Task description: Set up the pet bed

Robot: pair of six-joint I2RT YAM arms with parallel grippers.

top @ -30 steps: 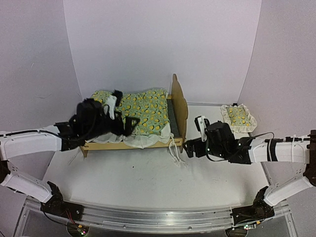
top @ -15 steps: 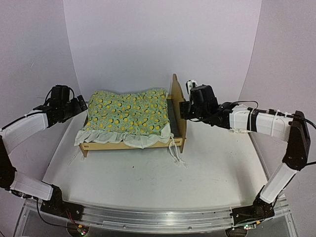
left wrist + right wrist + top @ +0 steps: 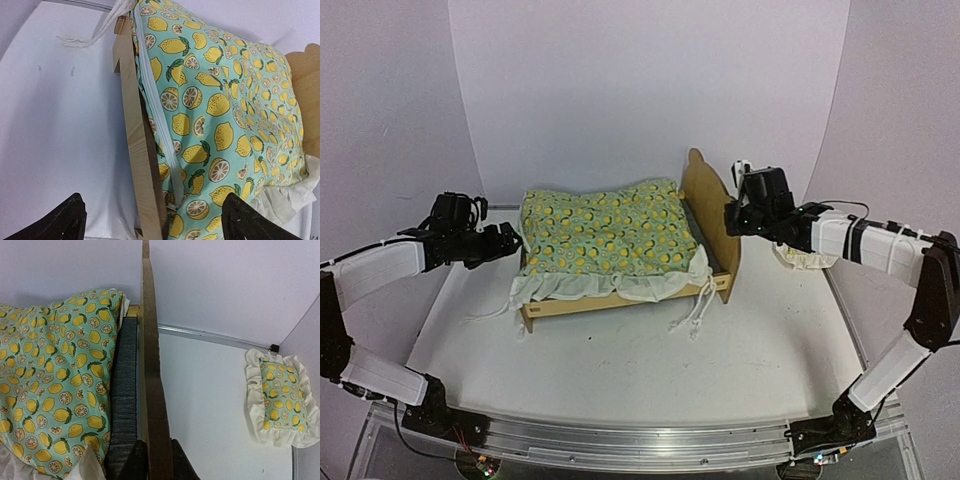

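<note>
The pet bed (image 3: 610, 298), a light plywood frame, stands mid-table with its tall headboard (image 3: 708, 205) to the right. A lemon-print blanket (image 3: 605, 232) covers it, and the dark grey mattress pad (image 3: 125, 390) shows beside the headboard (image 3: 152, 390). My right gripper (image 3: 732, 218) (image 3: 157, 465) is shut on the headboard's top edge, one finger on each face. At the foot end my left gripper (image 3: 514, 243) (image 3: 155, 225) is open. Its fingers (image 3: 65, 222) stand wide on either side of the foot rail (image 3: 135, 125) and the blanket's (image 3: 220, 110) end, touching neither.
A small ruffled lemon-print pillow (image 3: 280, 400) lies on the table right of the headboard, partly hidden behind my right arm in the top view (image 3: 802, 259). White blanket ties (image 3: 690, 315) trail onto the table in front of the bed. Flat white walls enclose the back and sides.
The bed has shifted right and turned slightly. My right gripper has closed on the headboard. My left gripper has come in low to the foot end.
</note>
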